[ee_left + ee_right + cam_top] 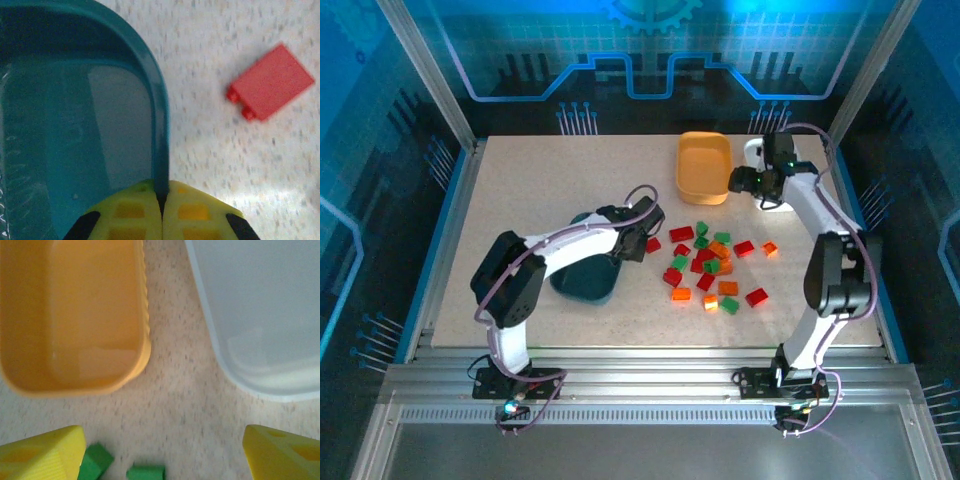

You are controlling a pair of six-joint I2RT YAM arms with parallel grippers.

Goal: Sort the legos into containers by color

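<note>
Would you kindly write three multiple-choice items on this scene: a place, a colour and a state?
1. The teal tray lies where from the brick pile?
A. on the left arm's side
B. on the right arm's side
C. beyond it, at the far edge

2. The lone brick beside that tray in the left wrist view is:
A. green
B. red
C. blue

3. The left claw is:
A. wide open above the pile
B. shut on the teal tray's rim
C. shut on a green brick

Answers: 1 A, the top view shows it left of the pile; 2 B, plainly red; 3 B, the rim is pinched in the closed claw.
</note>
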